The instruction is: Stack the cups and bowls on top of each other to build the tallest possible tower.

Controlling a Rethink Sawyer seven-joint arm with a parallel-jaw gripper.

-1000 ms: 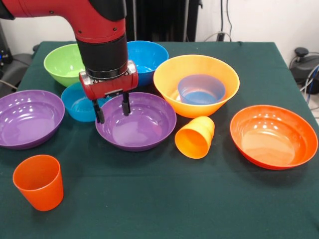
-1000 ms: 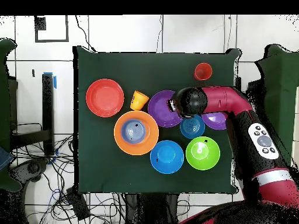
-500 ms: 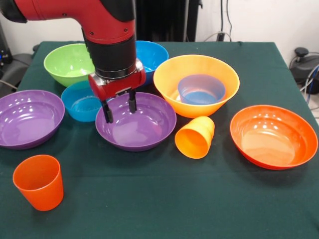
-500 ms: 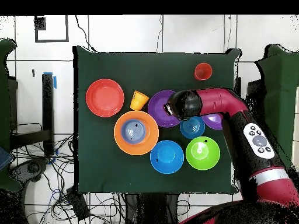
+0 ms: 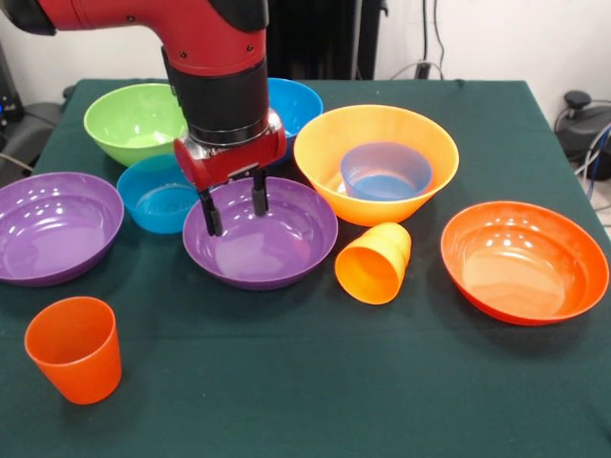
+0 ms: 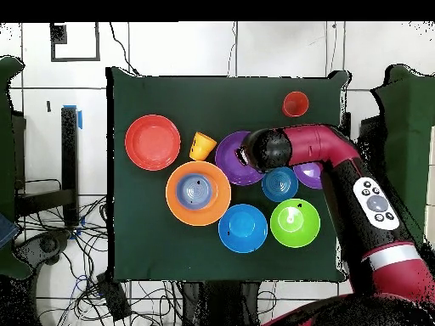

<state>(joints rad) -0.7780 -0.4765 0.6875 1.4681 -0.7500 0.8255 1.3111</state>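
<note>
My gripper (image 5: 235, 213) hangs open over the far left part of the middle purple bowl (image 5: 272, 243), fingers empty and just above its inside. In the overhead view the arm's wrist (image 6: 262, 151) covers the gripper and part of that purple bowl (image 6: 229, 160). The big yellow-orange bowl (image 5: 374, 135) holds a small translucent blue bowl (image 5: 387, 172); this pair is the only tower. A yellow-orange cup (image 5: 374, 262) lies on its side by the purple bowl. A red-orange cup (image 5: 74, 348) stands upright near the front left.
A second purple bowl (image 5: 52, 224) sits at the left, and a small translucent blue bowl (image 5: 158, 197) is beside the gripper. A lime green bowl (image 5: 132, 119) and a medium blue bowl (image 5: 294, 103) stand behind it. A wide red-orange bowl (image 5: 523, 260) sits at the right.
The gripper has shifted to the right in the front view, from the purple bowl's left rim to over its inside. It stayed open. No bowl or cup moved.
</note>
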